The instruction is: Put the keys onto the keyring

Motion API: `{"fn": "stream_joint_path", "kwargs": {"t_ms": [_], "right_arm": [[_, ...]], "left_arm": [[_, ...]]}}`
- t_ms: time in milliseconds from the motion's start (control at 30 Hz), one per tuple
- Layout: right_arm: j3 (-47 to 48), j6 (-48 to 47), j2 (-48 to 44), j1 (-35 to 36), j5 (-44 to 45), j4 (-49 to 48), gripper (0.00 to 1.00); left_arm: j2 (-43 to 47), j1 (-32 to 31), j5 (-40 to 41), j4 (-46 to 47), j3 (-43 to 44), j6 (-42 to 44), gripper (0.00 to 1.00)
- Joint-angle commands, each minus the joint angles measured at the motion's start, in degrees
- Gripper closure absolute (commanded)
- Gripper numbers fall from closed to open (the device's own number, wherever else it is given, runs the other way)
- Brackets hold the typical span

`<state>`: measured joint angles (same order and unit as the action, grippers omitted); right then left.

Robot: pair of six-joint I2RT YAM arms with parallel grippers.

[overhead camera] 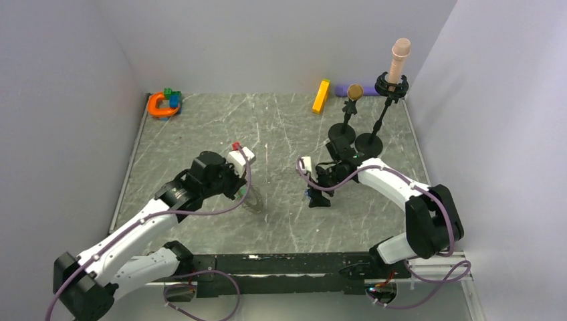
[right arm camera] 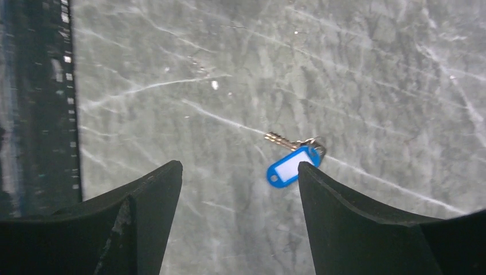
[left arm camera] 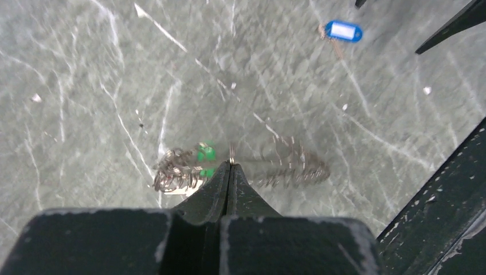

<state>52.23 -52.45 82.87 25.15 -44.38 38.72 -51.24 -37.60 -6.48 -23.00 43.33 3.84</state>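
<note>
Your keyring [left arm camera: 298,169] stands upright mid-table, just left of centre. The left tool [left arm camera: 230,167] is pinched tight on its rim. A green key [left arm camera: 205,152] looks threaded on, though blur leaves doubt. The blue key [right arm camera: 289,166] lies loose at centre beneath your right tool [right arm camera: 239,172], which is spread wide and empty. The table [overhead camera: 200,127] is grey and marbled, with white walls [overhead camera: 267,40] around it.

Silvery metal keyring [left arm camera: 304,176], metal key [right arm camera: 291,166] with glossy blue plastic head, matt veined stone-look table [right arm camera: 372,69].
</note>
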Motion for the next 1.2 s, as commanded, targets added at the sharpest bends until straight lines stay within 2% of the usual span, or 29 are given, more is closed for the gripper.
{"fn": "stream_joint_path", "kwargs": {"t_ms": [0, 200, 367, 733, 900, 1167], "right_arm": [[-2.1, 0.3, 0.0, 3.8, 9.5, -12.4, 0.24], [-5.5, 2.5, -0.1, 5.3, 12.2, -19.2, 0.35], [-7.3, 3.1, 1.4, 7.6, 16.1, -22.8, 0.41], [-7.5, 6.7, 5.6, 10.8, 24.6, -27.3, 0.53], [-6.7, 7.4, 7.9, 10.9, 26.9, -26.9, 0.62], [-6.6, 7.7, 9.0, 11.2, 29.3, -27.8, 0.74]], "left_arm": [[-6.7, -0.1, 2.7, -1.4, 0.9, -1.1, 1.0], [-13.2, 0.8, 4.6, 5.3, -2.4, -8.6, 1.0], [-15.9, 3.1, 5.8, 8.5, -4.7, -12.3, 1.0], [-20.2, 6.2, 2.8, 11.8, -6.8, -18.5, 1.0], [-21.3, 6.8, 2.9, 12.2, -7.7, -20.1, 0.91], [-17.5, 7.1, 4.2, 11.8, -8.5, -21.7, 0.67]]}}
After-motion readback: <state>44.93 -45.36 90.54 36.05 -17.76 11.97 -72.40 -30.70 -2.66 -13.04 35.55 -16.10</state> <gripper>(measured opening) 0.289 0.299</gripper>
